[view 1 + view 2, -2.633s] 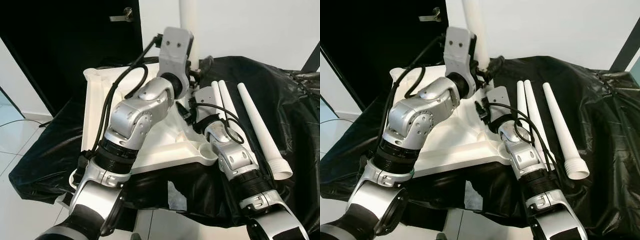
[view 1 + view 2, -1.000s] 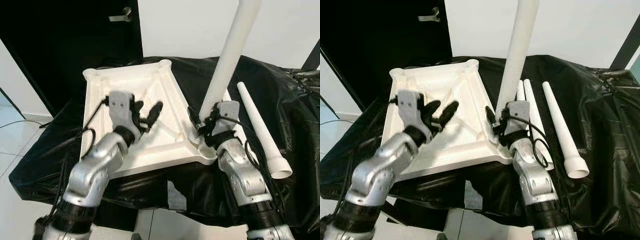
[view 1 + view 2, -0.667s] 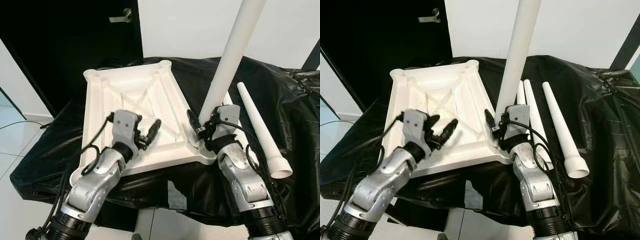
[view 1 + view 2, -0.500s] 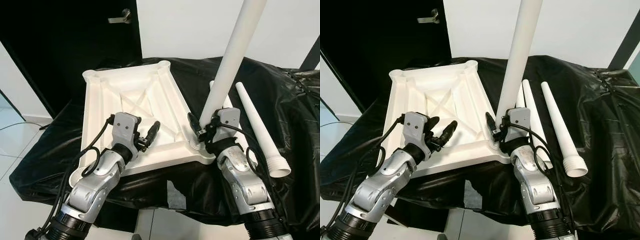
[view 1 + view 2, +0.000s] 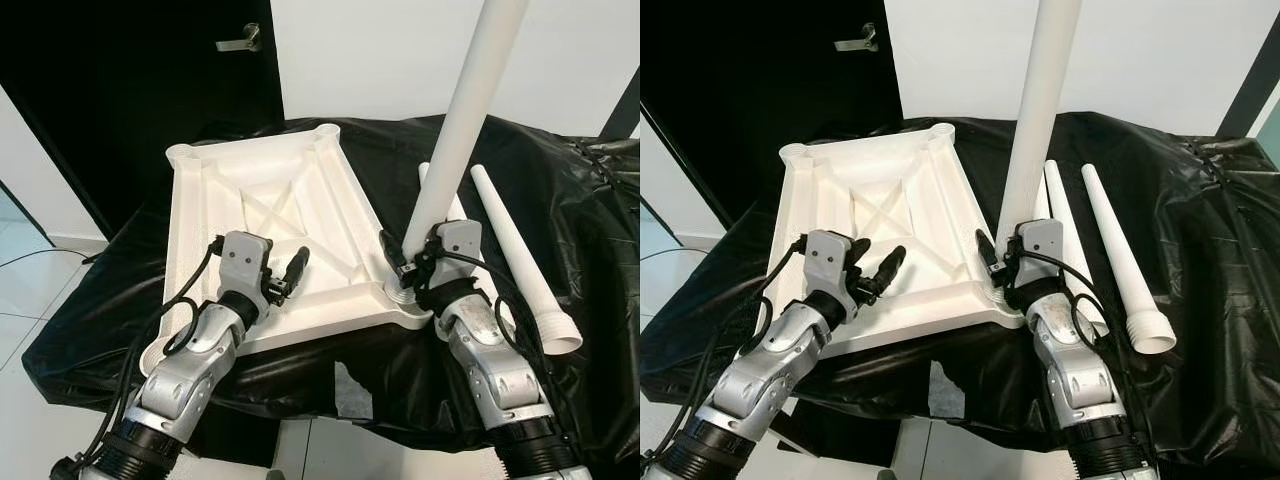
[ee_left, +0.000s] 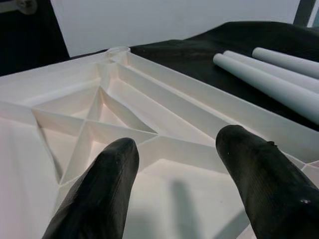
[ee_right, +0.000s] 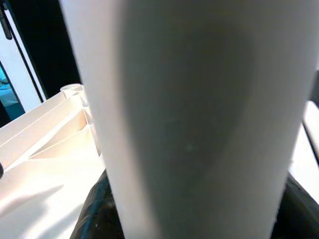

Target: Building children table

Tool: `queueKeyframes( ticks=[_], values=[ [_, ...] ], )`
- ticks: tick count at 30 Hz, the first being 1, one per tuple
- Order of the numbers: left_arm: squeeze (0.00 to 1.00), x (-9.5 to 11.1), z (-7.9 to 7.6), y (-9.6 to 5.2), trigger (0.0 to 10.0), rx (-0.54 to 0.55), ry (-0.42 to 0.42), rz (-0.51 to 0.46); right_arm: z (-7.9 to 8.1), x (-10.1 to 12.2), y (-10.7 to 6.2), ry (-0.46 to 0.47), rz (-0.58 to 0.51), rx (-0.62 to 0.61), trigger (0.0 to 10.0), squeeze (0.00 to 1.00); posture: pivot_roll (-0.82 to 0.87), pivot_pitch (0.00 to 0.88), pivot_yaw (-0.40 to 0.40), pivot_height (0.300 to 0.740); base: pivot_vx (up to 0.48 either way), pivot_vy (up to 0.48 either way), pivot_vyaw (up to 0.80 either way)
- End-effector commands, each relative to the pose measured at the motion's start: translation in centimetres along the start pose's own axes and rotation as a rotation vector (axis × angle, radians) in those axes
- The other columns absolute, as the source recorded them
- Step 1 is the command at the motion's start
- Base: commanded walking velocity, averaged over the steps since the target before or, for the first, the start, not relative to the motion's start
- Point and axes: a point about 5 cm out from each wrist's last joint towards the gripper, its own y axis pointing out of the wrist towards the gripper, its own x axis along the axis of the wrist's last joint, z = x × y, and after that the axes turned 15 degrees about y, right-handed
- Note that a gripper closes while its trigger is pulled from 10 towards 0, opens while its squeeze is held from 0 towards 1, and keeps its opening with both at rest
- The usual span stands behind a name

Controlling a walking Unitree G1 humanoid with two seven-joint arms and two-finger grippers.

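A white children's table top (image 5: 188, 235) lies upside down on a black sheet, its ribs facing up. My right gripper (image 5: 408, 263) is shut on a long white table leg (image 5: 462, 120). The leg stands nearly upright, with its lower end at the top's near right corner socket (image 5: 405, 298). The same leg (image 7: 189, 124) looms close in the right wrist view. My left gripper (image 5: 285, 272) is open just above the near left part of the top, with nothing between its fingers (image 6: 104, 189). Below them I see the crossing ribs (image 6: 94, 122).
Spare white legs (image 5: 522, 258) lie side by side on the black sheet (image 5: 570, 190) to the right of the top, one (image 5: 1058, 220) partly behind my right arm. A dark door with a handle (image 5: 238, 42) stands behind on the left. Pale floor shows at the left.
My left arm has swung down from the raised leg and its open gripper now hovers over the near left of the top. The right gripper has stood the leg at the near right corner.
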Motion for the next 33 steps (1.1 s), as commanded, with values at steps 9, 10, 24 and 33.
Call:
queueKeyframes(
  ticks=[9,10,24,33],
  values=[
    [0.0,0.3,-1.0,0.0,10.0,-0.341,0.034,-0.097,-0.4,0.7,0.5,-0.016,-0.045,-0.004,10.0,0.0,0.03,0.0,0.055,0.74,0.0,0.0,0.0],
    [0.0,0.3,-1.0,0.0,10.0,-0.341,0.034,-0.097,-0.4,0.7,0.5,-0.016,-0.045,-0.004,10.0,0.0,0.03,0.0,0.055,0.74,0.0,0.0,0.0],
    [0.0,0.1,-0.4,-0.2,10.0,-0.336,0.069,-0.084,-0.1,1.3,1.2,-0.025,-0.066,0.01,10.0,0.0,0.02,0.0,0.042,0.74,0.0,0.0,0.0],
    [0.0,-0.2,-0.5,-0.2,10.0,-0.335,0.083,-0.065,-0.4,1.4,1.1,-0.033,-0.064,0.01,10.0,0.0,0.02,0.0,0.036,0.74,0.0,0.0,0.0]
  ],
)
